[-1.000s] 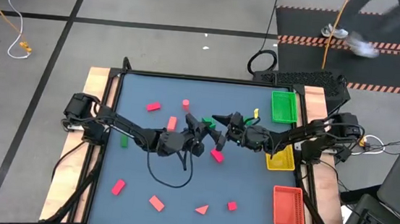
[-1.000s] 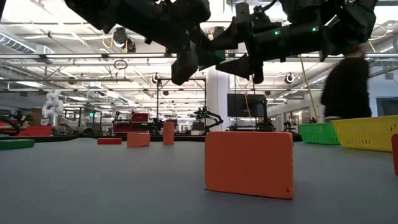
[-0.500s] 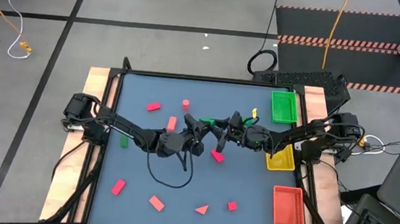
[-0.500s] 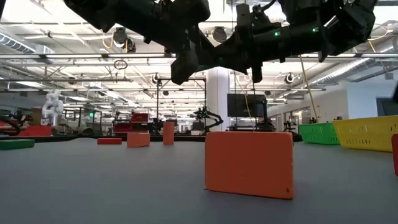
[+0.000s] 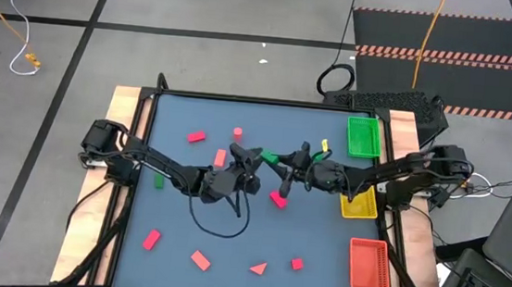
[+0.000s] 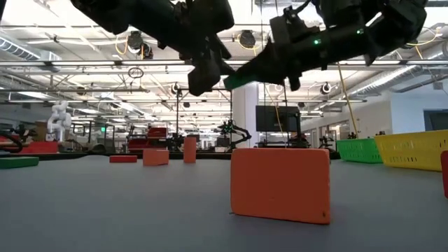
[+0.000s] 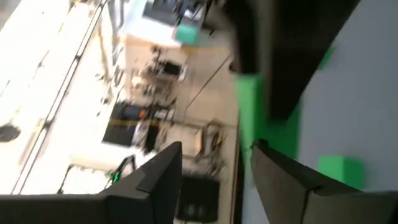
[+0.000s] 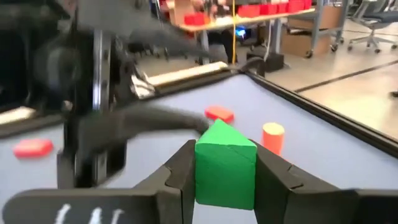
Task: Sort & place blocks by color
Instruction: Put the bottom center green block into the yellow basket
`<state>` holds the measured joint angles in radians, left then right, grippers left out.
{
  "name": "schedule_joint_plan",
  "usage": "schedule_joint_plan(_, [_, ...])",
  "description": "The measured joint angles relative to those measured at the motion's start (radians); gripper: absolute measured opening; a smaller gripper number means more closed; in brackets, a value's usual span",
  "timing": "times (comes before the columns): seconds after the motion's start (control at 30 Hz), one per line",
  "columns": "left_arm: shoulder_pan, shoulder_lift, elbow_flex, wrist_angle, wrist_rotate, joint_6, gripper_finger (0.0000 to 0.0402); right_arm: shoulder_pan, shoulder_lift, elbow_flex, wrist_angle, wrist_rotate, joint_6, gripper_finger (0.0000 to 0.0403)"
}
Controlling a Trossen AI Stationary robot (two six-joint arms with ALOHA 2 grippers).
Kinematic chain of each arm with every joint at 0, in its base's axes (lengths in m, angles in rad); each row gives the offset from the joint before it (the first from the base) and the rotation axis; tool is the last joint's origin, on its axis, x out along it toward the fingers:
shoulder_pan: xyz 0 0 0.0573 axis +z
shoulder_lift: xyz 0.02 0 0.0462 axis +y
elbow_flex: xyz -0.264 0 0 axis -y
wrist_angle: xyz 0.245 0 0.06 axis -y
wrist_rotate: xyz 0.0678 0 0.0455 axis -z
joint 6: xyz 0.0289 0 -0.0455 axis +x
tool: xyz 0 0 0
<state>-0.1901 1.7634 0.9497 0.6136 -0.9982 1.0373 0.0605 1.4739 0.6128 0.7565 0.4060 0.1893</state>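
Observation:
Above the middle of the table my right gripper (image 5: 278,160) (image 8: 225,177) is shut on a green block (image 5: 269,156) (image 8: 225,163) with a ridged top. My left gripper (image 5: 252,165) (image 7: 214,174) faces it from the table's left and is open. Nothing lies between its fingers, and the green block (image 7: 249,106) shows just beyond their tips. In the low view both grippers hang high above the table, left (image 6: 203,73) and right (image 6: 241,75). Several red blocks lie flat on the table, one (image 5: 278,198) below the grippers. A green block (image 5: 158,180) lies at the left. My right gripper pinches the green block by its two flat sides (image 8: 203,177), one finger on each. The fingers come from the table's right, slanting a little downward (image 6: 234,79). The block is lifted well clear of the table, with its ridge on top.
Along the right edge stand a green tray (image 5: 362,136), a yellow tray (image 5: 358,206) and a red tray (image 5: 368,265). More red blocks lie at the far left (image 5: 197,136) (image 5: 237,134) and along the near side (image 5: 151,239) (image 5: 200,260) (image 5: 258,268) (image 5: 296,264).
My right gripper has shut on the green block, which my left gripper held up before, and has tipped its fingers downward. My left gripper now stands apart from the block, drawn back a little toward the table's left.

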Motion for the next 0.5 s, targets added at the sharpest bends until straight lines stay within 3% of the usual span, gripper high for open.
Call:
schedule_joint_plan(0.27, [-0.012, -0.013, 0.000, -0.001, -0.196, 0.050, 0.0224, 0.003, -0.237, 0.000, -0.386, 0.039, -0.009, 0.0099])
schedule_joint_plan(0.5, [-0.012, -0.071, 0.000, -0.022, -0.215, -0.152, 0.0225, 0.013, -0.506, 0.000, -0.883, 0.035, 0.132, 0.0099])
